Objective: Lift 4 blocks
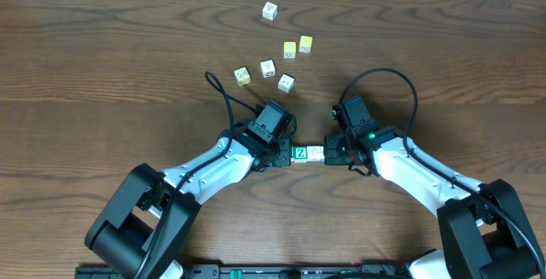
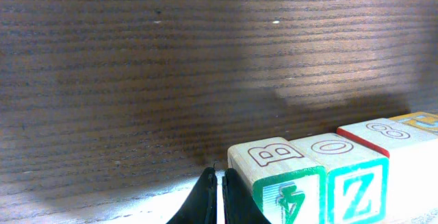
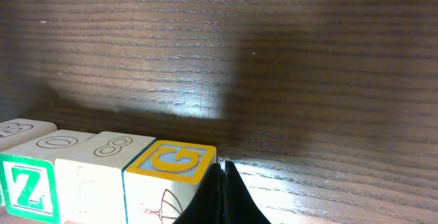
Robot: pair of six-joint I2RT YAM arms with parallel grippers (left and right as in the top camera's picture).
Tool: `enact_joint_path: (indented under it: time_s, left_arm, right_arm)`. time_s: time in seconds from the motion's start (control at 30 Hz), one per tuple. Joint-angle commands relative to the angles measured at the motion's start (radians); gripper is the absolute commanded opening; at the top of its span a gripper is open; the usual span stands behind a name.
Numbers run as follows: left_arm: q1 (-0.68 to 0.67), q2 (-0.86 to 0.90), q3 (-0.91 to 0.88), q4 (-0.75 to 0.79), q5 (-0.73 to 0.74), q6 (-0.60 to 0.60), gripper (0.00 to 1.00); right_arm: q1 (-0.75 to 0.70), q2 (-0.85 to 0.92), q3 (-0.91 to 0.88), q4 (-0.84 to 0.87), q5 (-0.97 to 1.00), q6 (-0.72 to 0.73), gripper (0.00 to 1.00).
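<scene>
Nearest the robot, the left claw (image 2: 217, 183) is clenched, its fingers pressed together with nothing between them, tips at the green-faced end block (image 2: 274, 176) of a row of 4 blocks (image 1: 307, 153). The right claw (image 3: 220, 176) is also clenched and empty, at the opposite end beside the G block (image 3: 171, 166). The row, which includes the Z block (image 2: 359, 191), looks squeezed between both. Whether it rests on the desk (image 1: 102, 74) is unclear. Farther off lie 3 pale cubes (image 1: 267, 66), 2 yellow cubes (image 1: 290, 49), then 1 lone cube (image 1: 270, 10).
</scene>
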Motion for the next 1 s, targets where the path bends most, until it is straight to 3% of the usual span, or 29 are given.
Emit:
enact_joint_path:
  time_s: [0.0,0.97]
  left_arm:
    - [-0.035,0.001,-0.004,0.025,0.089,-0.009,0.07]
    - [-0.035,0.001,-0.004,0.043,0.124,-0.009,0.07]
  right_arm:
    - [0.043,0.008,0.003,0.021,-0.141,0.024,0.01]
    - [0.056,0.008,0.003,0.042,-0.167,0.024,0.01]
